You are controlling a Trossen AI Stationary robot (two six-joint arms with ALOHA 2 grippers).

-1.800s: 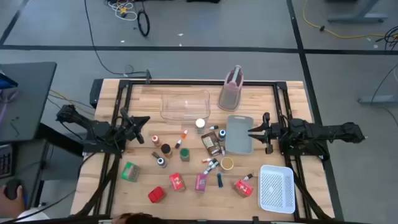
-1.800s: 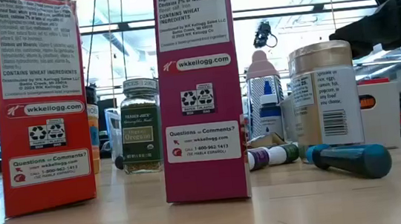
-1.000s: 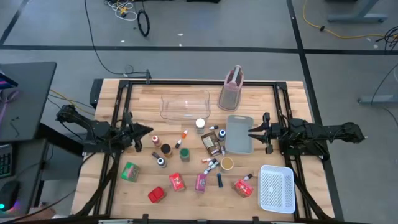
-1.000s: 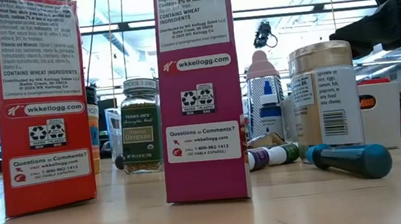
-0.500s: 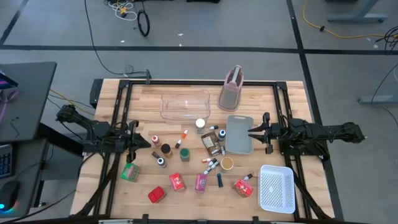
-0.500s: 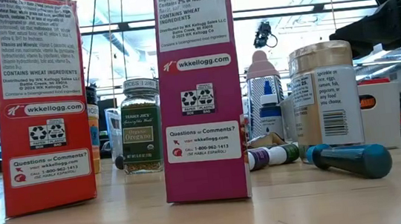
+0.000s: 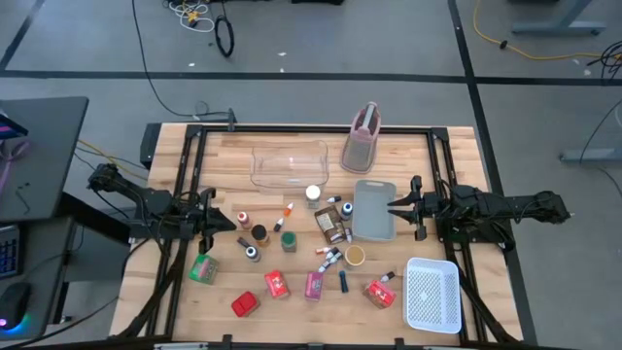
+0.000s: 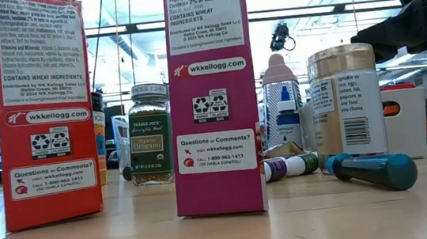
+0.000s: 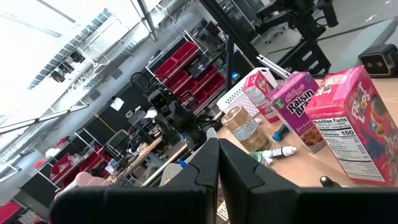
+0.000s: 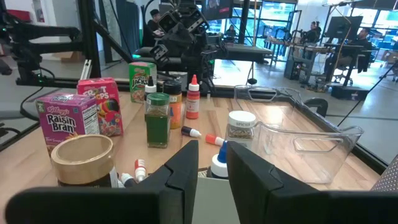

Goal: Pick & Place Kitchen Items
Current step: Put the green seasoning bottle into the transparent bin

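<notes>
Wooden table (image 7: 224, 292): kitchen items (image 7: 292, 243) scattered centrally; left gripper (image 7: 226, 223) at nine o'clock, closed, empty; right gripper (image 7: 393, 206) at three o'clock, slightly parted, empty.

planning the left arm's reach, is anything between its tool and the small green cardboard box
Nothing visible does. In the high view only bare wooden table lies between the shut left tool and the small green cardboard box. The nearest item, a small orange-capped bottle, stands off that line.
</notes>
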